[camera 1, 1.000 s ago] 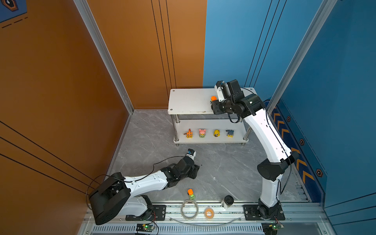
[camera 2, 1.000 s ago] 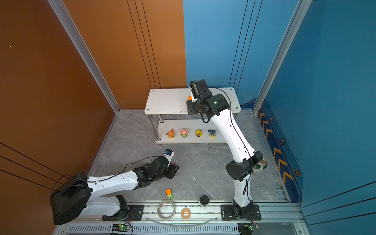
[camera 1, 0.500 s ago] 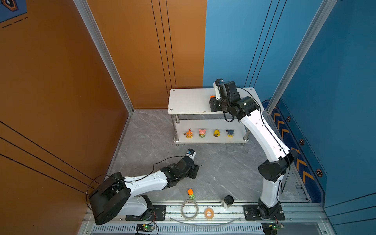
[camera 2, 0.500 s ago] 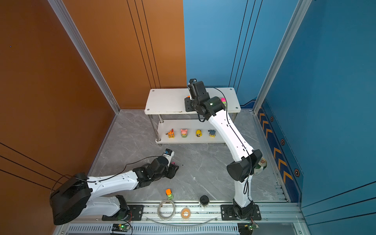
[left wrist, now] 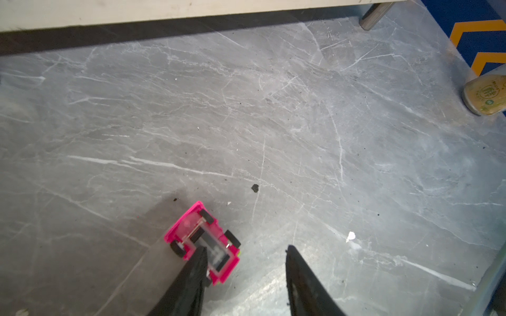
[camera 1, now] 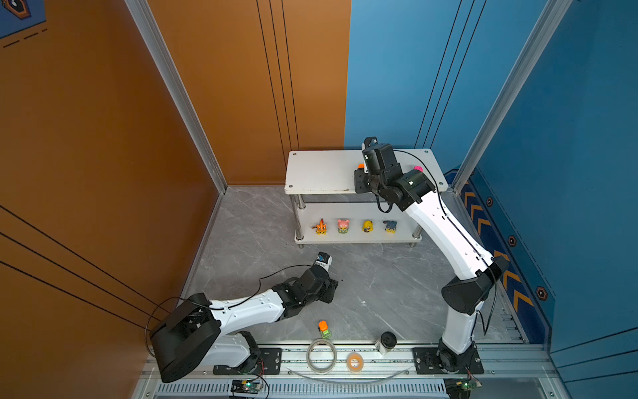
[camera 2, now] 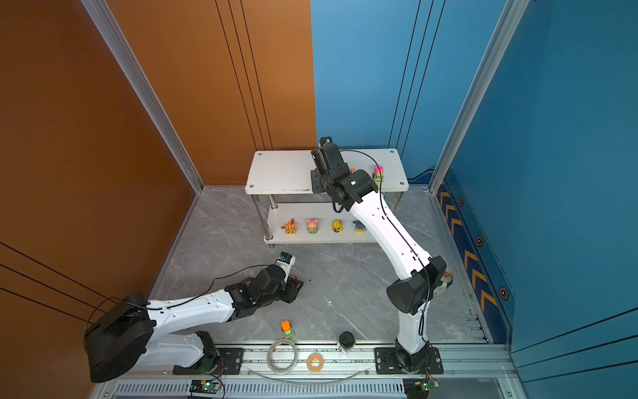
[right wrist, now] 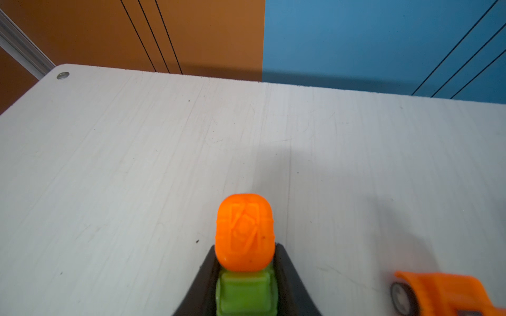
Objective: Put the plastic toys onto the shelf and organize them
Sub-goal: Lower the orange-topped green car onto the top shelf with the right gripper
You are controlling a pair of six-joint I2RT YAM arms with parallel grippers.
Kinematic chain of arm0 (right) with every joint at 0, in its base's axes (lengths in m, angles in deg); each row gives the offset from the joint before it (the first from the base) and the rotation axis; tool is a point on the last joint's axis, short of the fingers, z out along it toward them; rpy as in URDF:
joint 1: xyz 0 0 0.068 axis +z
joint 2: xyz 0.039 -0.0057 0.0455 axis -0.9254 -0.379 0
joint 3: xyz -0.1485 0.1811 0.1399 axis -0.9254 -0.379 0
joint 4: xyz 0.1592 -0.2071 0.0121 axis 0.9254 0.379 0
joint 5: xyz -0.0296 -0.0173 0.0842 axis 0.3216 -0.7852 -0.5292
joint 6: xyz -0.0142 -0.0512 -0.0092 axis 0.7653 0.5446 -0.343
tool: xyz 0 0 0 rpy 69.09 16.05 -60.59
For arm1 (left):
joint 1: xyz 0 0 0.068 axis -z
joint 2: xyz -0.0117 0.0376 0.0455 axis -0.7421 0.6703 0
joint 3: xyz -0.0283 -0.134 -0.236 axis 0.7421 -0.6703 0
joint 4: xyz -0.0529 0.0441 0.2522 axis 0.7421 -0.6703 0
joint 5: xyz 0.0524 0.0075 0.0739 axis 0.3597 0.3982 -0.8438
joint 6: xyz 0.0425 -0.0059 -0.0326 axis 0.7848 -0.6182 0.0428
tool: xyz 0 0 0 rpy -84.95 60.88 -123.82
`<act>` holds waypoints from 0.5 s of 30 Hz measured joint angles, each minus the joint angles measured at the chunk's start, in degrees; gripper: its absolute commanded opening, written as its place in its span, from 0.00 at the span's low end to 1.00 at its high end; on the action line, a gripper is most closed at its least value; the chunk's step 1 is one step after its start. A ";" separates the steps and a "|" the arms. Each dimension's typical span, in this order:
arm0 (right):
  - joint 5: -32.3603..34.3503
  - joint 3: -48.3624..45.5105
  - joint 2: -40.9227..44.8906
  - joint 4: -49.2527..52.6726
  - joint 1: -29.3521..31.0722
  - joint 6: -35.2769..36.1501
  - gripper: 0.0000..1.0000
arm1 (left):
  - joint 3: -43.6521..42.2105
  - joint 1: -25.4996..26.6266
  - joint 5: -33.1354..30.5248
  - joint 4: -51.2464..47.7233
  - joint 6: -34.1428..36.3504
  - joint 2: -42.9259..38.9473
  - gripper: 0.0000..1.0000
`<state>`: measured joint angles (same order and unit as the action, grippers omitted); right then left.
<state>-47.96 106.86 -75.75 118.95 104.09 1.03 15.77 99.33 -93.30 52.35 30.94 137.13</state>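
A two-tier shelf (camera 1: 321,172) stands against the far wall. Four figurines (camera 1: 343,226) are lined up, evenly spaced, along its lower board. They seem to be sorted by kind, so the top board is judged to be meant for cars.

Above the top board the right gripper (right wrist: 245,247) is seen. Its jaws are pressed against the green body of an orange-roofed car (right wrist: 244,227), which is pinched upright. Whether its wheels rest on the board cannot be told. An orange car (right wrist: 443,292) is parked near it and a pink-roofed car (camera 2: 378,173) farther along, which suggests a row is being formed.

On the floor (left wrist: 273,109) the left gripper (left wrist: 246,247) is held low, its jaws spread and nothing gripped. A pink car (left wrist: 197,235) lies overturned, wheels up, partly under one fingertip (left wrist: 198,262); it probably needs righting. A fifth car (camera 1: 324,328) is left on the floor by the rail.
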 measured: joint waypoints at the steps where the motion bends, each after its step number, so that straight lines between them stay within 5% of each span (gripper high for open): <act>1: 0.15 -0.02 0.00 0.00 0.04 -0.04 0.28 | 0.00 -0.02 0.00 0.00 0.00 -0.26 0.48; 15: -0.11 -0.22 0.20 0.13 0.07 -0.61 0.51 | -0.02 -0.04 0.00 -0.02 0.00 -1.14 0.55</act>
<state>-48.07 106.64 -75.56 119.09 104.15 0.42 15.74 99.28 -93.30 52.33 30.94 135.99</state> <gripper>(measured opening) 0.502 0.544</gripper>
